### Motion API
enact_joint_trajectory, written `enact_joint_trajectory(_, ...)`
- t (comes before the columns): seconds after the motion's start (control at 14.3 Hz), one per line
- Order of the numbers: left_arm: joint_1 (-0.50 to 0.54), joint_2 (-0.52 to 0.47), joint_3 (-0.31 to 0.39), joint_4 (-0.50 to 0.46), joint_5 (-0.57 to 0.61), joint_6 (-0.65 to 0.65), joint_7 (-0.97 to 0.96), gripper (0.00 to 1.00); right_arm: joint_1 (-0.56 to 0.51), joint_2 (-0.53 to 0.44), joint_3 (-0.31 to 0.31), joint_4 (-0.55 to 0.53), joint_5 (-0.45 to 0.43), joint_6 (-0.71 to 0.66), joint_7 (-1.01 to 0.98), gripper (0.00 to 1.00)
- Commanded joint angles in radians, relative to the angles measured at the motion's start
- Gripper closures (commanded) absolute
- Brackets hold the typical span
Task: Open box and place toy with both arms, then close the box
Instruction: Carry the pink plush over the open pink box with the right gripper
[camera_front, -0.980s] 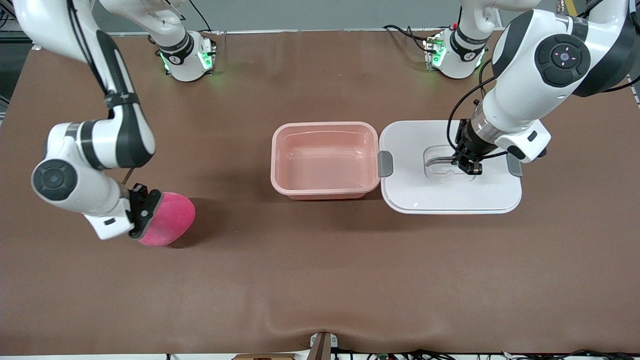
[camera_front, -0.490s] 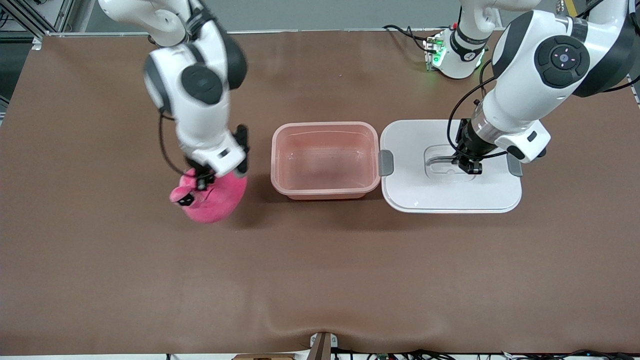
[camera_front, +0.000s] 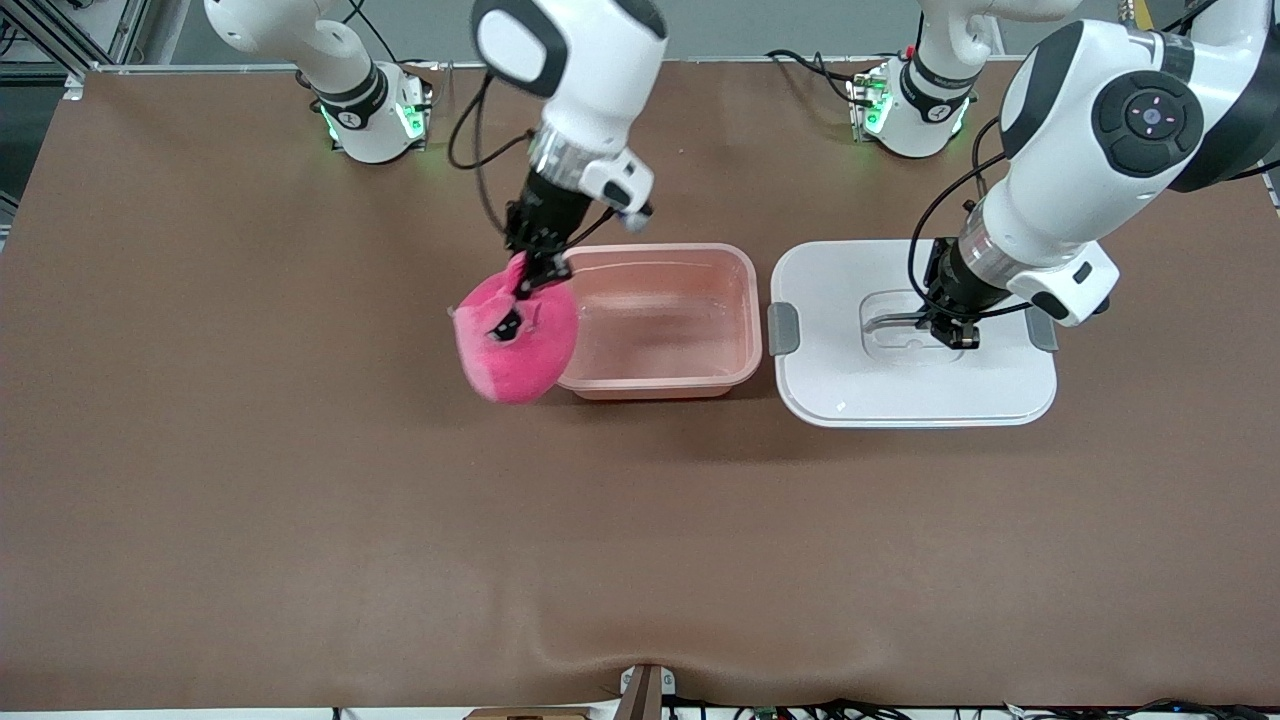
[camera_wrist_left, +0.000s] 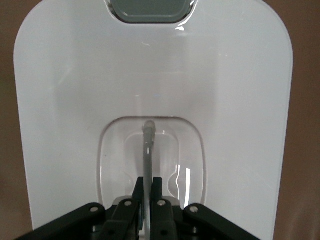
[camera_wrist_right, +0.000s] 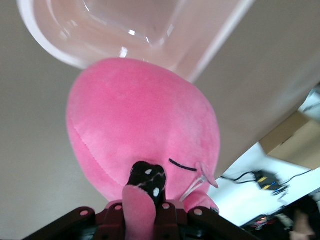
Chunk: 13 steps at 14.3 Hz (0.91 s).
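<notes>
The pink translucent box (camera_front: 650, 385) stands open at mid table. Its white lid (camera_front: 850, 390) is held flat in the air beside it toward the left arm's end, grey clips (camera_front: 782, 328) at its short sides. My left gripper (camera_front: 957, 335) is shut on the handle in the lid's recess; the left wrist view shows the thin handle (camera_wrist_left: 148, 145) pinched between the jaws of the left gripper (camera_wrist_left: 148, 186). My right gripper (camera_front: 535, 268) is shut on an ear of the toy (camera_front: 515, 350), a bright pink plush hanging over the box's rim at the right arm's end. The right wrist view shows the toy (camera_wrist_right: 140, 120) under the gripper (camera_wrist_right: 142, 202), with the box (camera_wrist_right: 150, 25) beyond it.
Both arm bases, green-lit, stand along the table's edge farthest from the front camera (camera_front: 375, 115) (camera_front: 905, 110). The brown table cover (camera_front: 300, 520) lies bare nearer the front camera, with a small ripple (camera_front: 640, 650) at its near edge.
The right arm has lifted the toy off the table at its own end and swung it to the box's rim. The lid with the left gripper has shifted slightly toward the left arm's end.
</notes>
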Motion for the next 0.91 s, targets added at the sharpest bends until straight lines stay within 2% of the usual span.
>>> enact_joint_trajectory(0.0, 0.019, -0.042, -0.011, -0.04, -0.001, 0.01, 0.018, 1.0, 0.061, 0.007, -0.015, -0.006, -0.033, -0.005, -0.042, 1.0)
enact_joint_trajectory(0.21, 0.031, -0.045, -0.011, -0.04, -0.003, 0.014, 0.018, 1.0, 0.106, 0.033, -0.015, -0.001, -0.034, -0.066, -0.041, 1.0)
enact_joint_trajectory(0.42, 0.029, -0.045, -0.013, -0.04, -0.003, 0.014, 0.018, 1.0, 0.138, 0.1, -0.015, 0.034, -0.079, -0.077, -0.047, 1.0)
enact_joint_trajectory(0.63, 0.026, -0.045, -0.013, -0.042, -0.003, 0.014, 0.018, 1.0, 0.155, 0.159, -0.015, 0.091, -0.082, -0.111, -0.047, 1.0)
enact_joint_trajectory(0.7, 0.028, -0.045, -0.013, -0.042, -0.003, 0.014, 0.018, 1.0, 0.163, 0.179, -0.016, 0.112, -0.082, -0.115, -0.045, 0.91)
enact_joint_trajectory(0.84, 0.028, -0.047, -0.013, -0.047, -0.003, 0.014, 0.018, 1.0, 0.17, 0.196, -0.016, 0.154, -0.082, -0.116, -0.045, 0.0)
